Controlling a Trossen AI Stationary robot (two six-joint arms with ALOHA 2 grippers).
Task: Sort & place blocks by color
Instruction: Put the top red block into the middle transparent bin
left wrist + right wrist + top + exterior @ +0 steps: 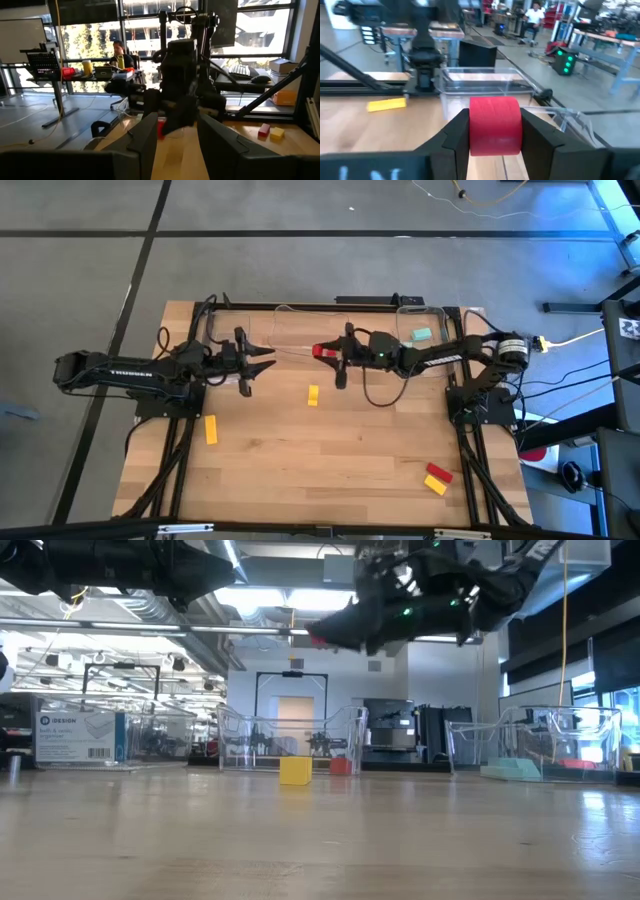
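I have the right gripper (pixel 495 131) clenched on a red block (pixel 495 125) above the table by the middle clear bin (pixel 485 80), and letting go off its rim risks bouncing it out, while the left gripper (pixel 262 364) waits empty, fingers apart.

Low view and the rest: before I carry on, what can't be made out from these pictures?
- Teal block: whether more lie under the right arm in that clear bin is hidden.
- Right hand grips the red block, which hides the table beneath.
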